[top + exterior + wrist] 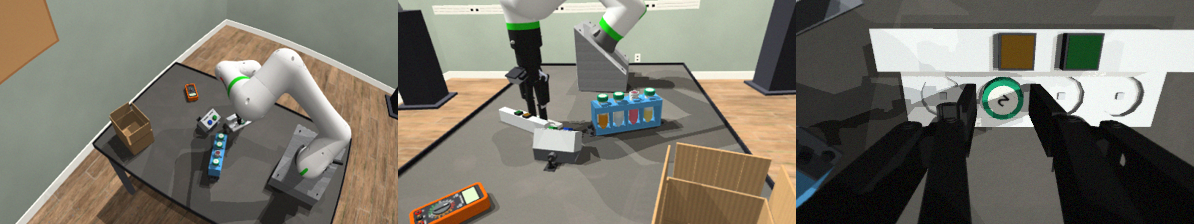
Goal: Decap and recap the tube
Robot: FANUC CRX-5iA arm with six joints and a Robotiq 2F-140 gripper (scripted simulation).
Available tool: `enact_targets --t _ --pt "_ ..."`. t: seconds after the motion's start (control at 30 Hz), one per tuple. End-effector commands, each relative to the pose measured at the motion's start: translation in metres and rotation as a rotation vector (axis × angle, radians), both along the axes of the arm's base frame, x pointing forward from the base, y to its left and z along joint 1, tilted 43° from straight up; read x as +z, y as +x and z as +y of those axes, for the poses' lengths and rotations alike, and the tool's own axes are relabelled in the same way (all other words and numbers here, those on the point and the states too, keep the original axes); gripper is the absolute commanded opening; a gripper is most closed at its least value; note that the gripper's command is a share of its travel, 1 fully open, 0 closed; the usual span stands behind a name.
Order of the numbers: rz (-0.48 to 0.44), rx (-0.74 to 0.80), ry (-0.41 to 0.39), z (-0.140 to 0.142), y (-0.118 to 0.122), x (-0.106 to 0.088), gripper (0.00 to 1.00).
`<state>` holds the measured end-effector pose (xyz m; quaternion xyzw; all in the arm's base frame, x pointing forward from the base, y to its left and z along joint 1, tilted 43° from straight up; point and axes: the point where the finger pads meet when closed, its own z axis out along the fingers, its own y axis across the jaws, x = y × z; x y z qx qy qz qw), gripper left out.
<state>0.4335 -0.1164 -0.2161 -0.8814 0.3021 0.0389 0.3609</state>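
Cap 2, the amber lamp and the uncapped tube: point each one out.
Cap 2 (pixel 1002 99): wrist view, on its numbered top face, between the pincer's fingers.
Amber lamp (pixel 1016 51): wrist view, on the middle of its square face.
Uncapped tube (pixel 633 94): exterior view, on its bare threaded neck, in the blue rack.
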Motion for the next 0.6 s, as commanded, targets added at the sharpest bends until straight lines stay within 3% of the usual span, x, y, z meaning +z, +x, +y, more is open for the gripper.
enact_targets --t 0.0,0.57 --pt "-0.001 -0.001 -0.001 -0.001 0.0 0.0 0.36" --pt "-0.001 -0.001 -0.002 -0.05 -0.011 0.056 0.36"
